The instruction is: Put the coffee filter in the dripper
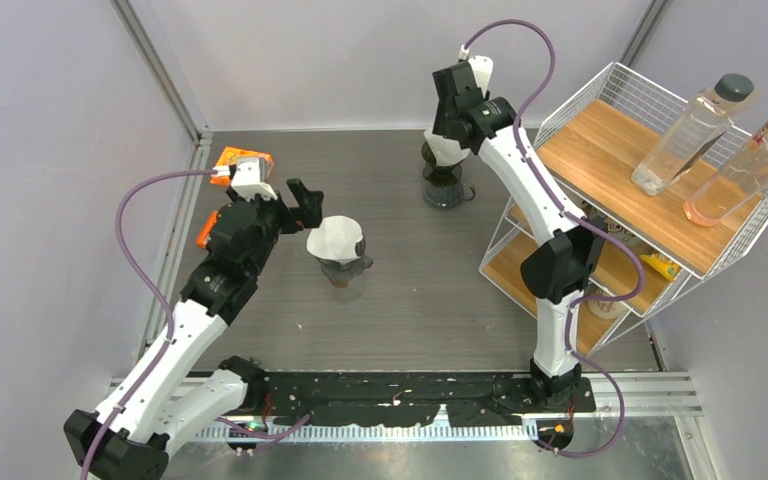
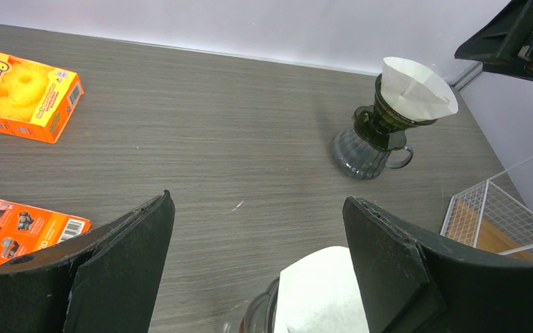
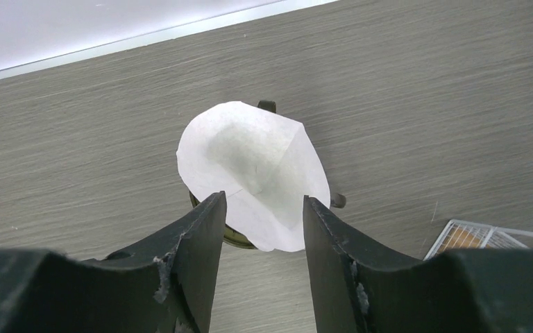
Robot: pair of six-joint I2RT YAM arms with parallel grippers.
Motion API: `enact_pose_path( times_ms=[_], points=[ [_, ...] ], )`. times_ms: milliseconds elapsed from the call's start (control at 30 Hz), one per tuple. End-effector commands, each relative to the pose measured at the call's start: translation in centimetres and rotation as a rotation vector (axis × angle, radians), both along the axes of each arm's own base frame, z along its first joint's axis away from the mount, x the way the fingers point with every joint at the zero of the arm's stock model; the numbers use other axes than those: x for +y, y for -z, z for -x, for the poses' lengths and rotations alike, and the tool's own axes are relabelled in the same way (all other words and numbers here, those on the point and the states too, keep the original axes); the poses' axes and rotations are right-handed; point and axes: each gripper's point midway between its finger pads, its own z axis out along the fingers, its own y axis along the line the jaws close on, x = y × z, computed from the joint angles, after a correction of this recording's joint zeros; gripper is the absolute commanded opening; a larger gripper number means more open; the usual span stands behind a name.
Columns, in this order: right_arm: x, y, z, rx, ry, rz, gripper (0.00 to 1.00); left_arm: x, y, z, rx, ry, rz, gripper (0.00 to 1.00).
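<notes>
Two drippers stand on the table, each with a white paper filter seated in it. The near filter (image 1: 336, 240) sits in a dripper (image 1: 346, 270) at mid table; it also shows in the left wrist view (image 2: 319, 291). My left gripper (image 1: 300, 208) is open and empty just left of it, its jaws wide apart (image 2: 257, 201). The far filter (image 1: 447, 150) sits in a dark glass dripper (image 1: 445, 185). My right gripper (image 1: 450, 125) hovers above it, open and empty (image 3: 264, 200), with that filter (image 3: 253, 166) below the fingertips.
Two orange boxes (image 1: 242, 160) (image 1: 205, 230) lie at the left by the wall. A wire rack with wooden shelves (image 1: 610, 150) stands at the right, with two bottles (image 1: 690, 125) (image 1: 750, 165) standing on top. A grey wall runs along the back.
</notes>
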Motion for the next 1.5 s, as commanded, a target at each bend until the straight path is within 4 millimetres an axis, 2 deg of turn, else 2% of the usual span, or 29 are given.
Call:
enact_pose_path(
  times_ms=[0,200,500,667,800,967,1200,1467],
  points=[
    [0.0,-2.4,-1.4,-0.074,-0.014,0.038,0.51,0.0,-2.0,-0.4,-0.043,-0.011,0.041,0.99],
    [-0.6,-0.8,-3.2,-0.043,-0.023,0.064,0.47,-0.1,-1.7,-0.7,-0.028,-0.015,0.039,1.0],
    [-0.3,3.1,-4.5,0.034,-0.077,0.083,0.4,-0.1,-1.5,-0.8,-0.021,-0.019,0.042,1.0],
    [0.1,4.9,-4.6,0.079,-0.118,0.084,0.38,-0.1,-1.3,-0.8,-0.022,-0.019,0.043,1.0],
    [0.9,5.8,-4.4,0.103,-0.163,0.068,0.36,-0.1,-1.4,-0.8,-0.023,-0.019,0.043,1.0],
    [0.8,6.8,-4.2,0.127,-0.168,0.077,0.33,-0.1,-1.4,-0.8,-0.023,-0.017,0.043,1.0],
    [0.8,8.2,-3.4,0.176,-0.174,0.079,0.24,-0.2,-1.4,-0.8,-0.023,-0.013,0.043,1.0],
    [0.8,8.6,-3.4,0.188,-0.181,0.072,0.24,-0.1,-1.4,-0.6,-0.025,-0.013,0.046,1.0]
  ],
)
